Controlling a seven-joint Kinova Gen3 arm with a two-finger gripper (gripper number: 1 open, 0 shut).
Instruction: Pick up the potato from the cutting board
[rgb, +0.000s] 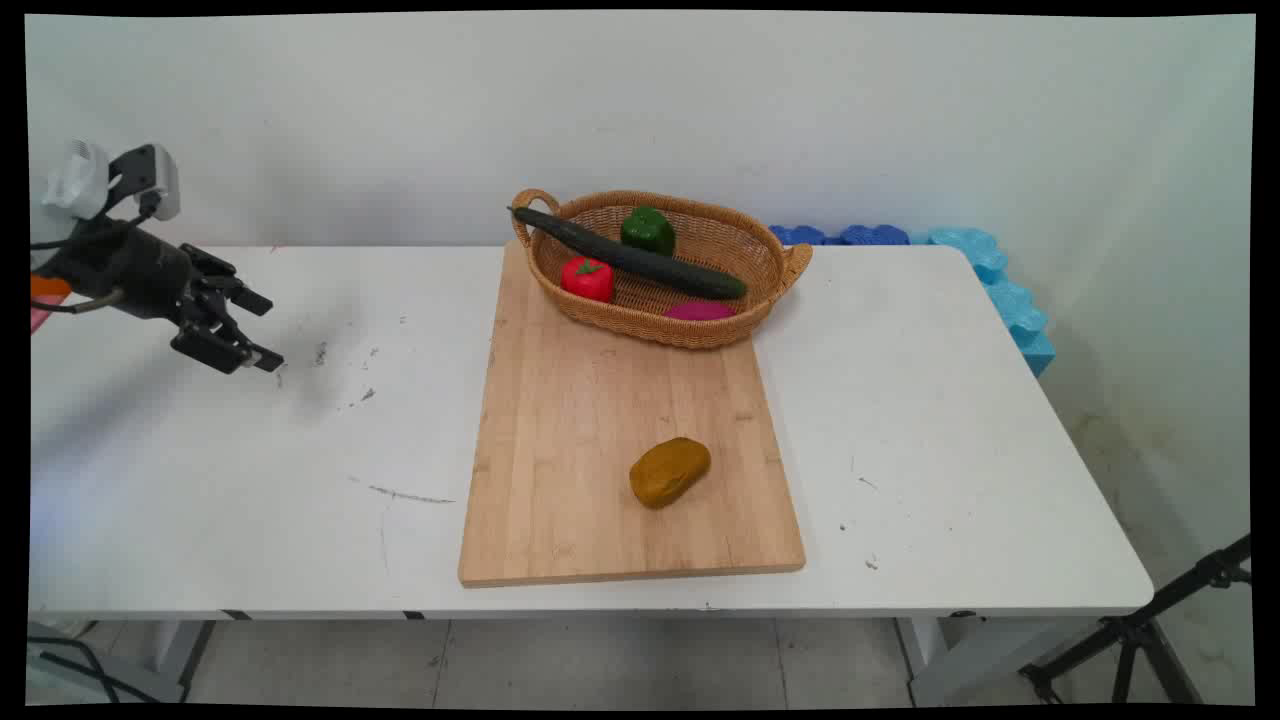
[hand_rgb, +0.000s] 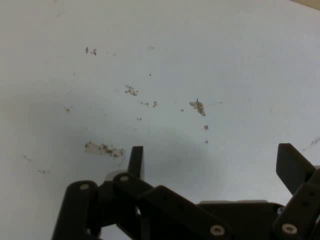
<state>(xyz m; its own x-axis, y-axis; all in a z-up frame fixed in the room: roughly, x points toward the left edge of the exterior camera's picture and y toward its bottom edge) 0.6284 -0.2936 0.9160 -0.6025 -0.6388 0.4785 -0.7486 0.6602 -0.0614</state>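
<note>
Gripper (rgb: 262, 330): spread wide, holding nothing, above scuffed table (rgb: 200, 480) at left. Cutting board (rgb: 560, 420) well apart, carrying brown potato (rgb: 669, 471) and wicker basket (rgb: 700, 335) (cucumber (rgb: 630, 256), green pepper (rgb: 648, 230), red tomato (rgb: 588, 279) inside).

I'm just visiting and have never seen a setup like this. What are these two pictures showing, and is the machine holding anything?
It is a robot arm ending in a black two-finger gripper. The main view looks down across a white table; the hand view comes from a camera on the hand, showing scuffed tabletop between the open fingers. The gripper holds nothing. A wooden board carries a brown potato-like lump and a wicker basket with a cucumber, green pepper, a red vegetable and something pink.
</note>
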